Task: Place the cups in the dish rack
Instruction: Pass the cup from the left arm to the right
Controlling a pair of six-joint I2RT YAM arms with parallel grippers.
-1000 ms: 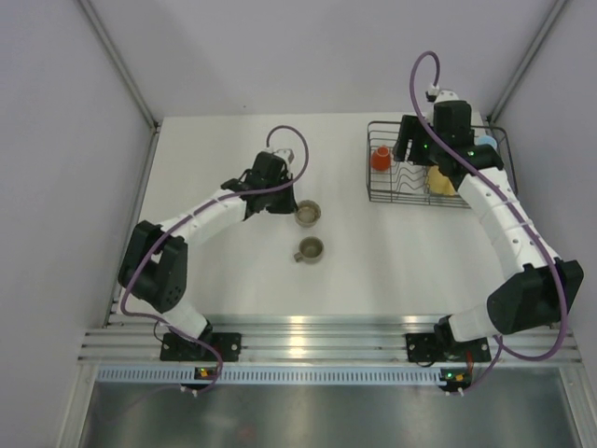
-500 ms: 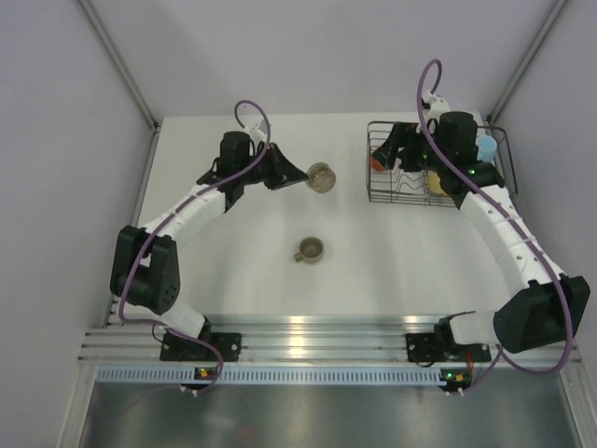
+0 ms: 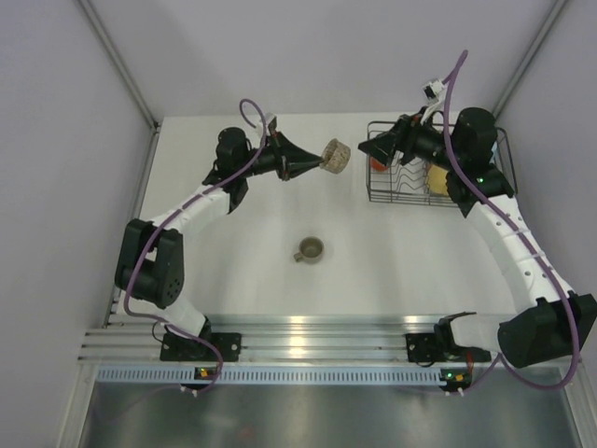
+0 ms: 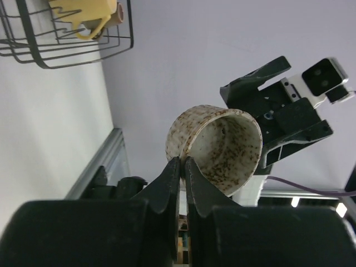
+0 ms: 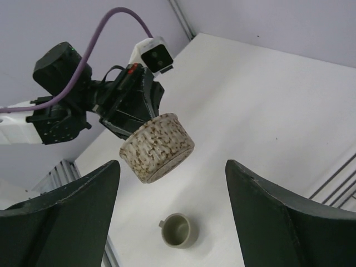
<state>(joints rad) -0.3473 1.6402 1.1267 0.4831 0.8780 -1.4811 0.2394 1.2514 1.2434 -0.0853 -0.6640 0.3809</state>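
Left claw [image 3: 312, 161]: pinching the speckled cup's [image 3: 335, 156] rim, aloft beside the rack.
Right claw [image 3: 387, 147]: spread wide, facing that cup.
Dish rack [image 3: 410, 199], far right corner: orange cup [image 3: 376, 161], yellow cup [image 3: 438, 177] loaded.
Outstanding: the held cup; olive cup [image 3: 310, 249] mid-surface [image 3: 233, 271].

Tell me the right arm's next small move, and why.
Probably ease the right gripper forward toward the cup. Its jaws stand open and face the cup, which the left gripper pinches by the rim in mid-air, short of the rack: it looks like a handover.
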